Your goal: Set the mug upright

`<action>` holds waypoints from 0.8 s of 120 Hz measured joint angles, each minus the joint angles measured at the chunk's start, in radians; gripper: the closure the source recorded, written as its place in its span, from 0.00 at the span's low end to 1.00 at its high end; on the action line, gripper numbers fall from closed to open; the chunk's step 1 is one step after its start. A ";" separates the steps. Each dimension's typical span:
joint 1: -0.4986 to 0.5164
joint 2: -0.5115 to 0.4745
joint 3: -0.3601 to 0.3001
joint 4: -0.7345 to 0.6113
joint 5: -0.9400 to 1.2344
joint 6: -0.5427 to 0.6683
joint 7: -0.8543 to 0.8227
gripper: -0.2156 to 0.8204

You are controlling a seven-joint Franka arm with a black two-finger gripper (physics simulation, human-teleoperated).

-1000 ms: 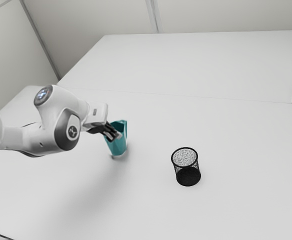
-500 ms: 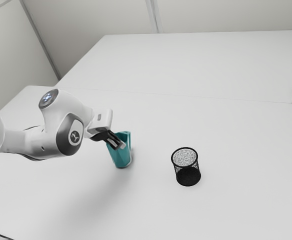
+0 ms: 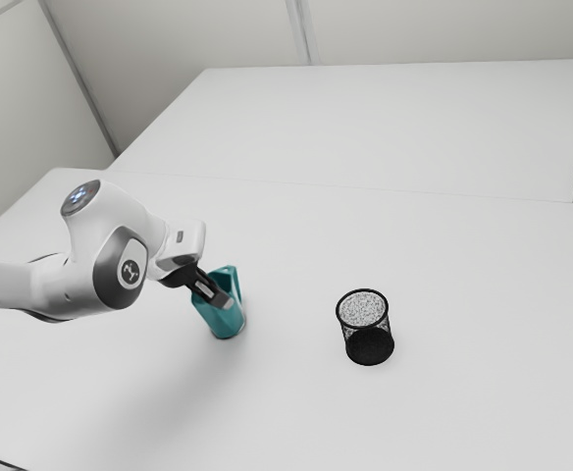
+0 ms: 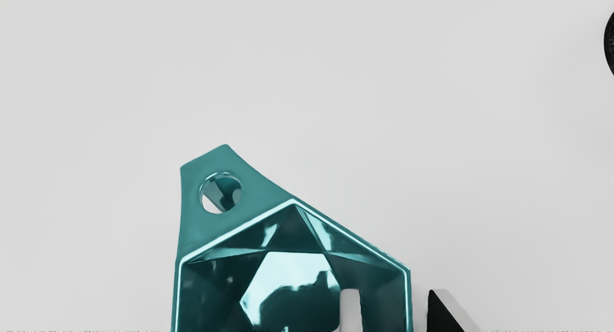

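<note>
The teal faceted mug (image 3: 224,321) stands on the table with its mouth up, at the exterior view's left of centre. At its rim is my gripper (image 3: 223,297), angled down from the upper left. Looking into the mug (image 4: 211,241) in the wrist view, I see its hexagonal opening and the handle with a round hole. My gripper (image 4: 394,313) straddles one wall: one fingertip is inside the mouth, the other outside. Gaps show between the wall and both fingers, so it is open. The mug's near part is cut off in the wrist view.
A black mesh cup (image 3: 367,329) stands on the white table (image 3: 443,255) toward the exterior view's right of the mug. Its dark edge (image 4: 608,41) shows at the wrist view's border. A second white table surface (image 3: 394,123) lies behind.
The mug and my hand shifted together, first toward the exterior view's bottom, then toward its left with a slight turn of the mug. The mesh cup stayed in place.
</note>
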 joint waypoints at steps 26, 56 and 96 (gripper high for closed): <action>0.008 -0.027 0.000 0.027 0.000 -0.019 -0.009 0.41; 0.016 0.189 0.029 0.496 0.082 -0.318 -0.059 0.28; 0.141 0.325 0.028 0.911 0.214 -0.766 -0.164 0.23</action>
